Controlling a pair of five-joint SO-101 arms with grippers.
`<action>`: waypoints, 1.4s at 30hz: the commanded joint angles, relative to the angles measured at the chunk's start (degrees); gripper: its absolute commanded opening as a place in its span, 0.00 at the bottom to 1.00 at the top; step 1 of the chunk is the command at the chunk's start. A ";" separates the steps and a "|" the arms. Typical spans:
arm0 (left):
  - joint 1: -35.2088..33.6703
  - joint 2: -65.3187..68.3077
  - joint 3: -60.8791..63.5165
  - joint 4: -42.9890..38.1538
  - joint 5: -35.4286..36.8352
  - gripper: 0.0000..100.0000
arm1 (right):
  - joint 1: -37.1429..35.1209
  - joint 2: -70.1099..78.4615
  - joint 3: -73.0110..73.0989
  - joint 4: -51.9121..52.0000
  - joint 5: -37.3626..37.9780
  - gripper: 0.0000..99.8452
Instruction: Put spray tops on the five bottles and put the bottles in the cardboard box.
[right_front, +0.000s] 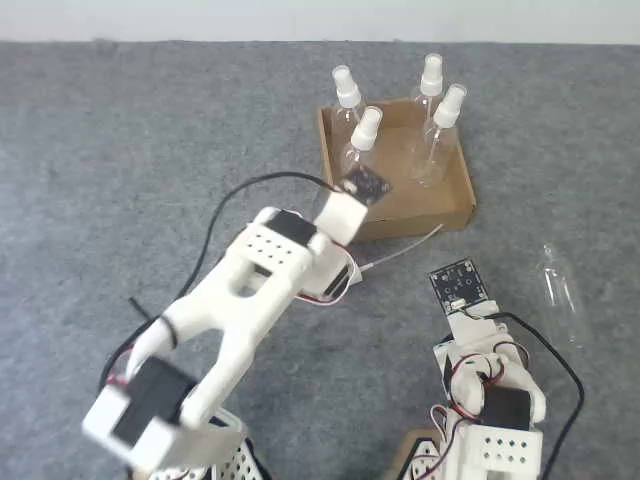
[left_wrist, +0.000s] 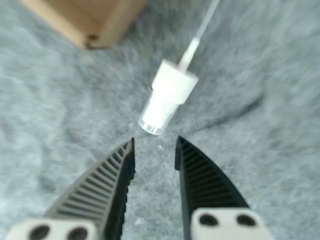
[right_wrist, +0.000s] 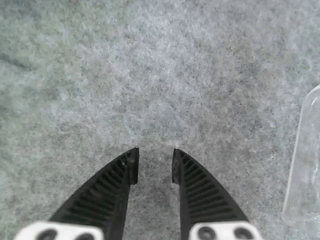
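The white plastic spray top lies on grey felt near the brown cardboard box — probably light, rigid, slippery; grasp its broad body, not the thin tube. The left gripper — slightly parted — holds nothing.

We see soft, even light in the high view, bright all over the grey mat. Shadows are faint, and a dim patch lies under the left arm. The clear bottle lying on the mat shows small pale shines. In the left wrist view the spray top glows very white and looks smeary. The corner of the cardboard box is fuzzy too. A soft grey shadow lies beside the spray top. In the right wrist view the mat is darkest near the right gripper, and the bottle's side gleams pale.
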 joint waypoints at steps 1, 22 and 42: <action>0.09 -9.93 -2.59 -0.35 5.01 0.16 | -0.04 -0.48 1.14 0.31 -0.35 0.07; -1.41 8.97 -1.89 -17.76 6.33 0.21 | -0.04 -0.48 1.14 0.31 -0.35 0.07; -17.76 8.09 -2.42 -8.09 0.44 0.21 | -0.04 -0.48 1.14 0.31 -0.35 0.07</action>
